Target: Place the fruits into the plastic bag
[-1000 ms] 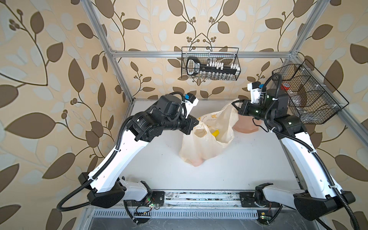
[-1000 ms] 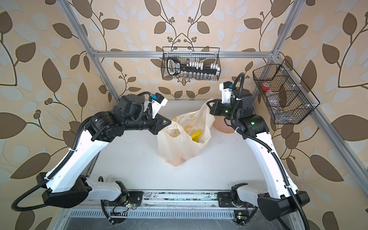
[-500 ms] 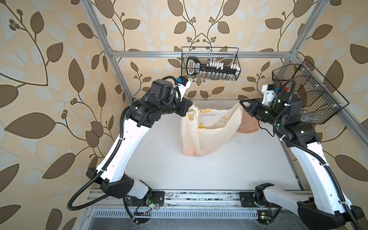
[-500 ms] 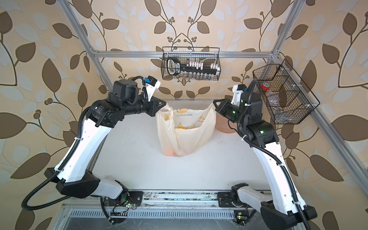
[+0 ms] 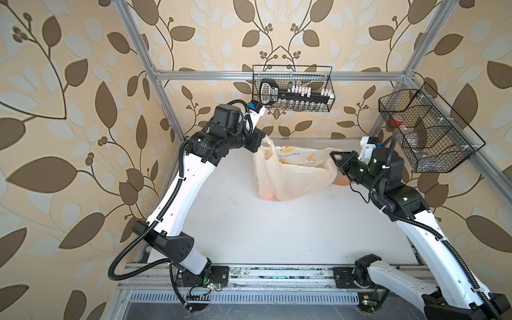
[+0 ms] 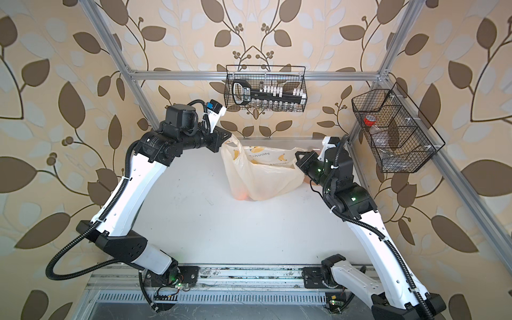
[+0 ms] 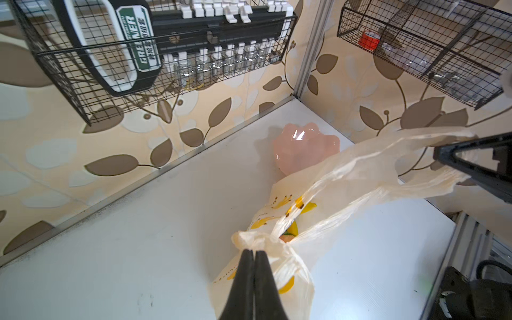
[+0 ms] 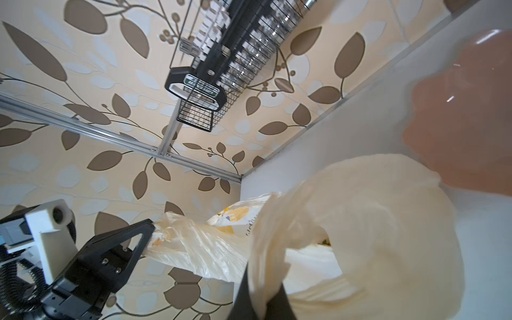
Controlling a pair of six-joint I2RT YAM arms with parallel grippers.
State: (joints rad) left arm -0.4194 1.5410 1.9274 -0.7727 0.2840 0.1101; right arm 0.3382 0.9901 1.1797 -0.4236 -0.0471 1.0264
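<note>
While both handles [image 7: 360,166] are being held apart, I am pinching one in my left gripper [image 7: 253,250], jaws clamped tight, and the other in my right gripper [image 5: 333,155], likewise closed on film. The plastic bag [image 5: 293,177] is hanging between them over the table [image 5: 249,227], beside the pink plate [image 7: 304,146], with fruits [image 7: 292,228] showing inside. Thin, soft and slippery, it is sagging; bunched handles are looking the safest hold, I judge.

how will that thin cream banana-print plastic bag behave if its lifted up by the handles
Probably floppy: the thin cream banana-print plastic bag sags and crinkles between the left pincer and right pincer. Likely bottom-heavy: an orange fruit shows through its low corner. Bunched handles may slip.
</note>
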